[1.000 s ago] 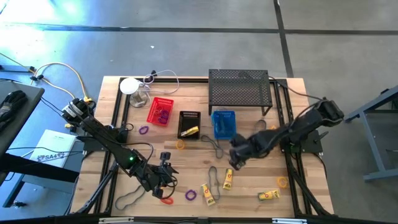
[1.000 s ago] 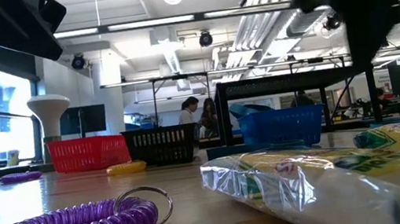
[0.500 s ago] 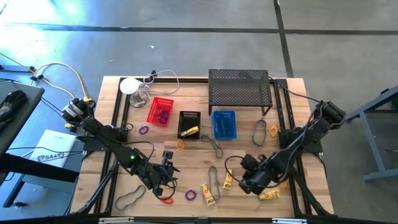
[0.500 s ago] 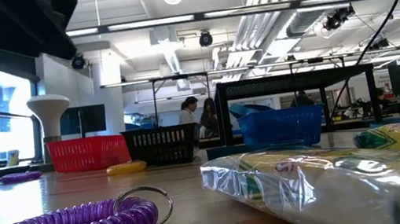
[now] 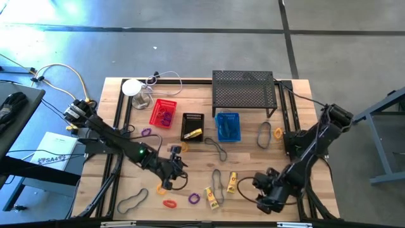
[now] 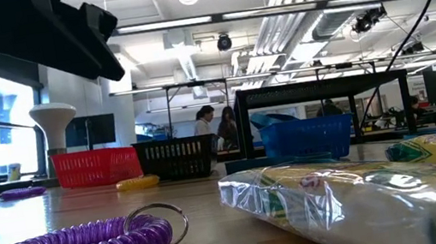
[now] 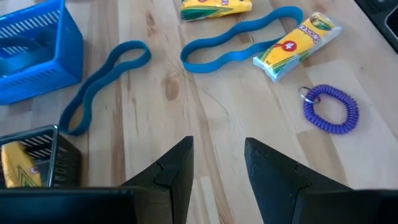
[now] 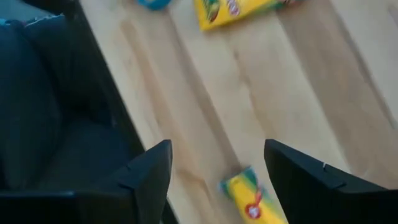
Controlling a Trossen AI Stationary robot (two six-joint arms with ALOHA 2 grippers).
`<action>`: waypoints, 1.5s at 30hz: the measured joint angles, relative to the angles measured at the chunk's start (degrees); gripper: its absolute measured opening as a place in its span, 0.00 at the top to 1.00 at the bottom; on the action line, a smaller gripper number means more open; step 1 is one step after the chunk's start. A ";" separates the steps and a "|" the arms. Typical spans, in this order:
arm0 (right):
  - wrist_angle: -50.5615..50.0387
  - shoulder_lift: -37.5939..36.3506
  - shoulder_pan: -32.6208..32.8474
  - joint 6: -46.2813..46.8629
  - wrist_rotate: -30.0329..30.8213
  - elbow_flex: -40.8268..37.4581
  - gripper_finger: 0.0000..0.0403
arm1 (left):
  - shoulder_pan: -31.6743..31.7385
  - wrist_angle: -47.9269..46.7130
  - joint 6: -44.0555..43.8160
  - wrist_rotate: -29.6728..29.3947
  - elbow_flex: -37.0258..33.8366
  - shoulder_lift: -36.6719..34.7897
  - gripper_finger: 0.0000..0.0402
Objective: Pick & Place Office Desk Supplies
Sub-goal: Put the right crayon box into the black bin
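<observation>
Yellow crayon packs [image 5: 212, 197] [image 5: 232, 182], small coil rings in purple [image 5: 194, 198] and red [image 5: 169, 203], and dark band loops [image 5: 217, 180] lie loose on the wooden table. My left gripper [image 5: 175, 167] hovers open over bare wood left of centre, nothing between its fingers [image 7: 217, 142]. My right gripper [image 5: 266, 196] stands open near the front right. Its wrist view shows one yellow pack [image 8: 249, 198] flat on the table below the gap between its fingers [image 8: 217, 149], untouched.
Red [image 5: 163, 113], black [image 5: 192, 125] and blue [image 5: 228, 126] baskets stand in a row at mid-table. Behind them are a black mesh shelf [image 5: 245, 90] and a white round object [image 5: 133, 87] with a cable. More bands [image 5: 264, 134] and rings [image 5: 146, 132] lie scattered.
My right gripper has swung from beside the blue basket toward the table's near edge and right, ending over the yellow pack at the front right. My left gripper has shifted a little toward the right and far side, off the red ring.
</observation>
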 joint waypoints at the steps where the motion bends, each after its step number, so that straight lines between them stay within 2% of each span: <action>1: 0.31 0.00 0.55 1.44 0.04 0.00 0.40 | 0.37 0.01 0.00 0.63 0.00 0.00 0.66; 6: 0.43 0.00 2.77 5.80 -0.23 0.00 0.41 | 1.28 0.07 -0.22 2.32 0.00 0.00 0.66; 11: 0.48 0.04 4.14 5.64 -4.61 0.00 0.41 | 1.11 0.07 -0.21 2.34 0.00 0.00 0.66; 20: 1.36 1.36 5.56 6.01 -4.28 0.00 0.41 | 1.08 0.14 -0.31 2.33 0.00 0.00 0.66; 28: 9.29 1.36 5.28 4.83 -2.84 0.02 0.41 | 1.08 0.35 -0.75 2.32 0.00 0.00 0.66; 33: 8.30 1.38 4.74 5.68 -6.48 0.02 0.41 | 1.08 0.35 -1.82 2.32 0.00 0.00 0.66; 37: 3.47 1.38 2.61 15.51 -9.12 0.02 0.41 | 1.08 0.35 -1.95 2.32 0.00 0.00 0.66; 40: 3.04 1.38 2.25 13.14 -9.27 0.02 0.41 | 1.08 0.35 -1.95 2.32 0.00 0.00 0.66; 45: -0.68 1.43 1.63 10.70 -14.73 2.75 0.41 | 1.08 0.35 -1.89 2.30 0.00 0.00 0.66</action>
